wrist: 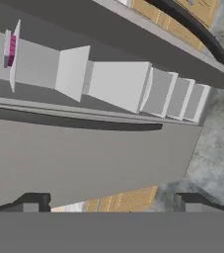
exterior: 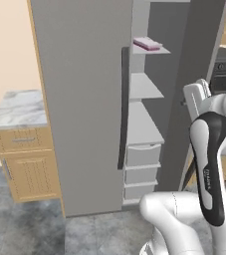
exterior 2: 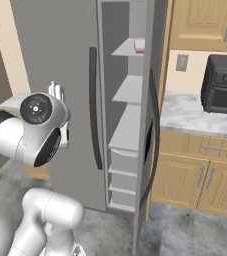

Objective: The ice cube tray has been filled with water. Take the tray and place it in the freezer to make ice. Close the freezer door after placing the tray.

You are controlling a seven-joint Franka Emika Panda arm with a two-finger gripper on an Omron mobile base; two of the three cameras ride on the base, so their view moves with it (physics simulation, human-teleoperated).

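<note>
A: What stood biggest in front of the robot?

B: The freezer (exterior: 84, 99), tall and grey. Its plain door was shut, and the freezer door (exterior 2: 146, 125) on the other side was swung wide, seen edge-on from the right base view, with its long dark handle (exterior 2: 155, 140) curving down the front.

A: And inside?

B: White shelves stepping down to three drawers (exterior: 142, 169) at the bottom. The ice cube tray (exterior: 147, 44) lay flat on the top shelf (exterior: 152, 50), pink with a darker rim.

A: How was the arm placed?

B: The arm (exterior: 209, 164) was folded up close to the base, elbow raised, well back from the shelves. The hand was rolled over, so in the hand view the freezer ran sideways, with the tray at the far left.

A: The gripper?

B: The gripper (wrist: 108, 203) had its jaws spread wide with nothing between them.

A: The room around it?

B: A wooden cabinet (exterior: 27, 169) with a marble counter (exterior: 17, 109) sat to the left. On the right, more wooden cabinets carried another marble counter (exterior 2: 190, 115) with a black oven (exterior 2: 222, 82) on it. The floor (exterior: 25, 224) was mottled grey.
</note>
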